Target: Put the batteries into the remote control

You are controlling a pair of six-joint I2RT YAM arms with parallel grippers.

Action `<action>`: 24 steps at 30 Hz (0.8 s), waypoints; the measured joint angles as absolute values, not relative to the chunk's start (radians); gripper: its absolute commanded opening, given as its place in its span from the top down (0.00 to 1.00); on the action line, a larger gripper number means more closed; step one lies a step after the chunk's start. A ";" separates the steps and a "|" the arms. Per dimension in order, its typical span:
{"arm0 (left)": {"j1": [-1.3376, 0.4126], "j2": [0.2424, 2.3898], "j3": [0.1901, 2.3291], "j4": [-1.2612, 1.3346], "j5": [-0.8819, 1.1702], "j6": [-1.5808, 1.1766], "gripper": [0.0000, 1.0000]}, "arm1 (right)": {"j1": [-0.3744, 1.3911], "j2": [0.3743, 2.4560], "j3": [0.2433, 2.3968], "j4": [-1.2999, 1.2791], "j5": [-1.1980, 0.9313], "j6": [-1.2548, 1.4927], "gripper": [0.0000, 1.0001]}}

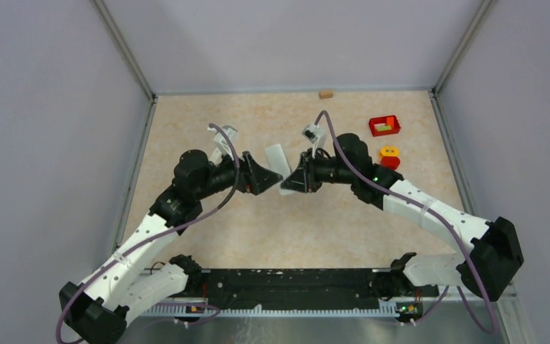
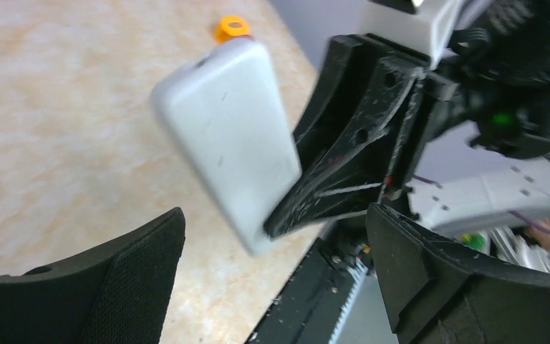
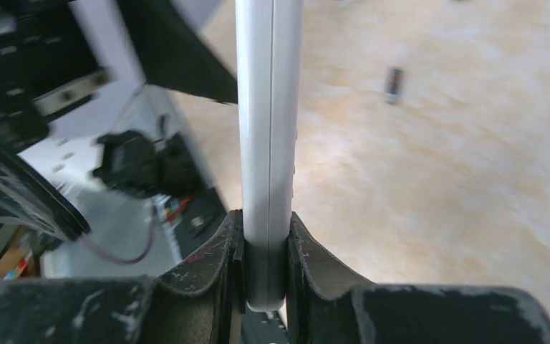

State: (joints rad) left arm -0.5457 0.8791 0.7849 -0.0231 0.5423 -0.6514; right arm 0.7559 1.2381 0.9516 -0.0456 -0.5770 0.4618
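Here, from above, the two arms meet over the middle of the table [image 1: 293, 229], and the remote control [image 1: 277, 165] is raised between them. The right end effector [image 1: 291, 180] holds its near end. The left end effector [image 1: 263, 177] sits just beside it, and a red tray [image 1: 384, 127] lies well apart.

The left wrist view shows what the overhead cannot. The left end effector [image 2: 276, 240] stands wide apart, its pads on either side of the remote control [image 2: 229, 136] without touching it. The tilted remote control shows a plain white back, and any battery cover is too blurred to make out.

The right wrist view shows the remote control [image 3: 268, 107] edge-on, with the right end effector [image 3: 265, 226] clamped on its lower end. Only this view shows a small dark cylinder on the table beyond, likely a battery [image 3: 394, 84].

The step looks like positioning the remote control between the arms, and no battery is in hand. The next move calls for the right arm to carry the remote control down and release it while the free arm stays open.
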 measured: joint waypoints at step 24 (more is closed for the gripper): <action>-0.546 0.843 0.783 -0.310 0.047 -0.590 0.01 | 0.627 1.793 1.144 -0.700 0.673 0.427 1.00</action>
